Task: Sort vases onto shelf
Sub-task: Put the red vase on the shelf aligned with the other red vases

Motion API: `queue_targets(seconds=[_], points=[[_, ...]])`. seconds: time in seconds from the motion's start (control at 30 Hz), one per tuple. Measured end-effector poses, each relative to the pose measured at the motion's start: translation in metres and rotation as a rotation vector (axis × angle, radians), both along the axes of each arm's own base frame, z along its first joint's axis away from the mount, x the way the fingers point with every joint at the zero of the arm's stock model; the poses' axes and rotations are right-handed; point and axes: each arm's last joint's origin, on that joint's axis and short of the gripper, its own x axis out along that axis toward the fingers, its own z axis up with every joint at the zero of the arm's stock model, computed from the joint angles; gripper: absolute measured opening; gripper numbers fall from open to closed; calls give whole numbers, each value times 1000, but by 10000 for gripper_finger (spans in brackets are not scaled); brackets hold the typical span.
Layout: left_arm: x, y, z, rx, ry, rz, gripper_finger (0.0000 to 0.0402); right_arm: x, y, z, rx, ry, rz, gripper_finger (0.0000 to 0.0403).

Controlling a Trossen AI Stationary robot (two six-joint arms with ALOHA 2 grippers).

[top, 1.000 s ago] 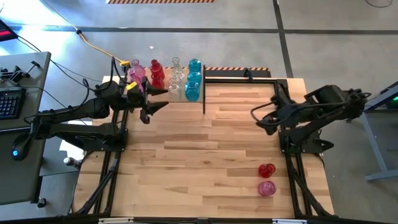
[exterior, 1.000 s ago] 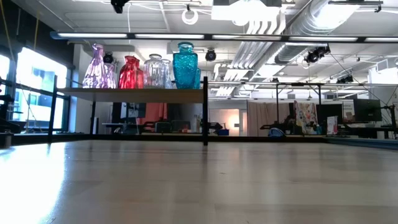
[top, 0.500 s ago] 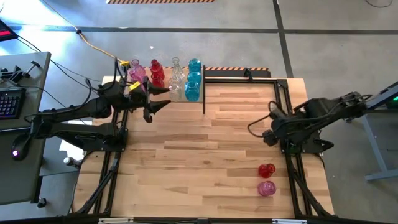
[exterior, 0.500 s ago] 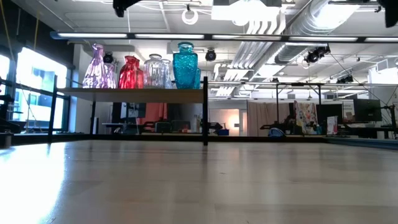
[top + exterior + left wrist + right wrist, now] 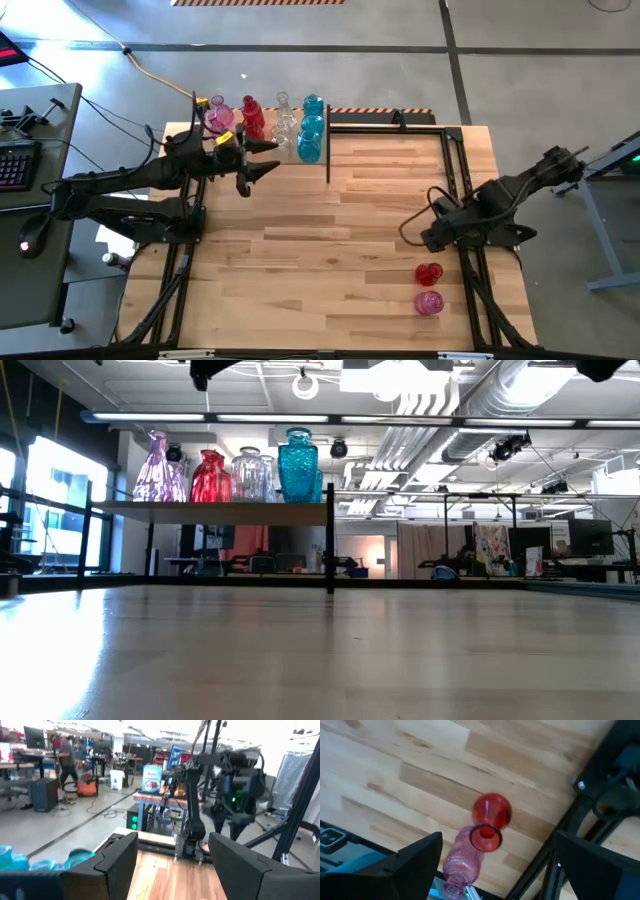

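I see my right gripper, fingers wide, above the red vase; pink vase stands close to it near the surface edge.

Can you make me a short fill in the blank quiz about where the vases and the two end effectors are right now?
1. The two vases not yet on the shelf are a red vase and a ____ one.
2. Those two vases stand on the tabletop nearest the ____ end effector.
3. The left end effector hangs beside the shelf holding ____.
4. On the shelf, the teal-blue vases stand at the end nearest the table's ____.

Missing words: pink; right; nothing; middle
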Motion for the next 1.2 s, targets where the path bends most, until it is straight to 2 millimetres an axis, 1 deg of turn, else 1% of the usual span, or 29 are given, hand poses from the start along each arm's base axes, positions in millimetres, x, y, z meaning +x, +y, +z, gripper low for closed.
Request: queue_targets(seconds=[0.23,0.47,0.73,0.97,1.2], points=[[0,-1,5,23,-53,-4,234,-9,15,-14,-9,53,-71,362],[0,-1,5,22,-53,-4,234,-13,33,-36,32,47,-108,362],[0,-1,5,18,-53,-5,234,-19,44,-54,55,71,-128,362],[0,-1,5,-4,-57,-7,234,-17,50,-60,39,93,-138,362],[0,-1,5,-12,-58,-8,234,-11,59,-71,8,175,-177,362]])
